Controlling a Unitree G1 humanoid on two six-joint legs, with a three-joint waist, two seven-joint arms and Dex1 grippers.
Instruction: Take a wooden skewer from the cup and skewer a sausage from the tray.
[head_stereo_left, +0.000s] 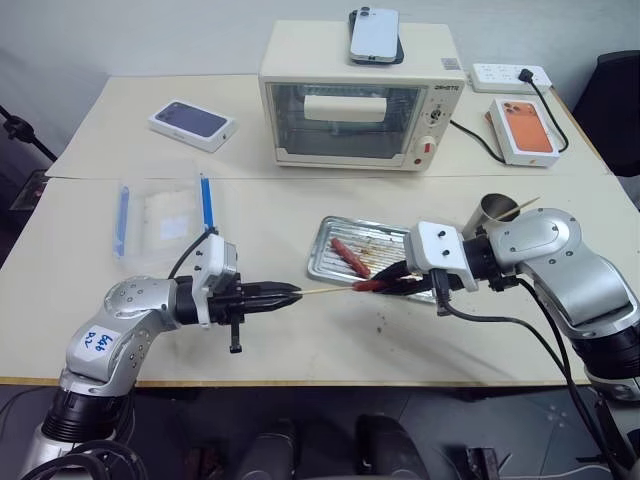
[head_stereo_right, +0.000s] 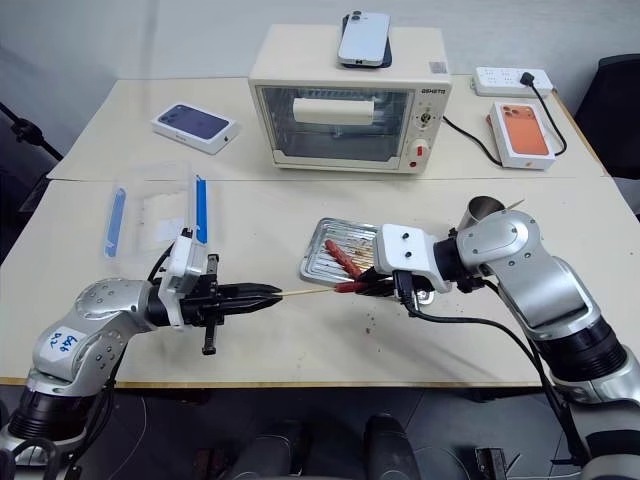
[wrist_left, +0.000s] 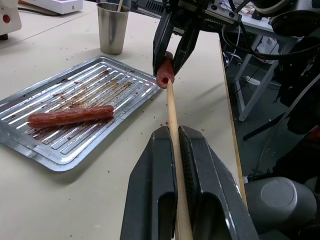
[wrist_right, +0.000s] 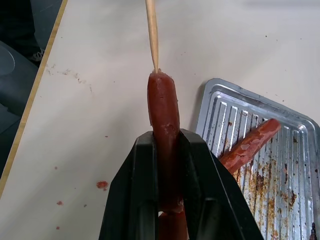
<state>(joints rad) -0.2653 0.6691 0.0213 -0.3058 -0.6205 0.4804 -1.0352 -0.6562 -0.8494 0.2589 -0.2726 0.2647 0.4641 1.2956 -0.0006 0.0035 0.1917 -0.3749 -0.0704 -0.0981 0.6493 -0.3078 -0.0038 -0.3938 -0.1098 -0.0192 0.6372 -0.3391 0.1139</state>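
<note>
Head views: the left gripper (head_stereo_left: 290, 294) is clamped on the skewer (head_stereo_left: 325, 292), which runs level toward the right gripper (head_stereo_left: 372, 285). The right gripper is clamped on a sausage (head_stereo_left: 366, 285), held above the table (head_stereo_left: 300, 340) just in front of the tray (head_stereo_left: 325, 262). The skewer's tip meets the sausage's near end. A second sausage (head_stereo_left: 349, 256) lies in the tray. The cup (head_stereo_left: 494, 210) stands behind the right arm, with another stick poking out of it. Farther back sit a toaster oven (head_stereo_left: 350, 100) with a phone (head_stereo_left: 375, 35) on top, a clear box (head_stereo_left: 165, 215) with blue clips, two phone boxes and a power strip (head_stereo_left: 510, 75).

Left wrist view: the two fingers (wrist_left: 160, 200) are pressed together on the skewer (wrist_left: 174, 130), whose point touches the end face of the sausage (wrist_left: 165, 76) held in the right gripper's fingers. The other sausage (wrist_left: 70, 116) lies across the tray's (wrist_left: 30, 145) ribs; the cup (wrist_left: 112, 27) stands beyond the tray.

Right wrist view: the fingers (wrist_right: 142, 190) squeeze the sausage (wrist_right: 163, 110) from both sides, its free end sticking out past them. The skewer tip (wrist_right: 152, 35) touches that end. Beside it, the tray (wrist_right: 220, 100) holds the other sausage (wrist_right: 249, 142) among brown grease marks.
</note>
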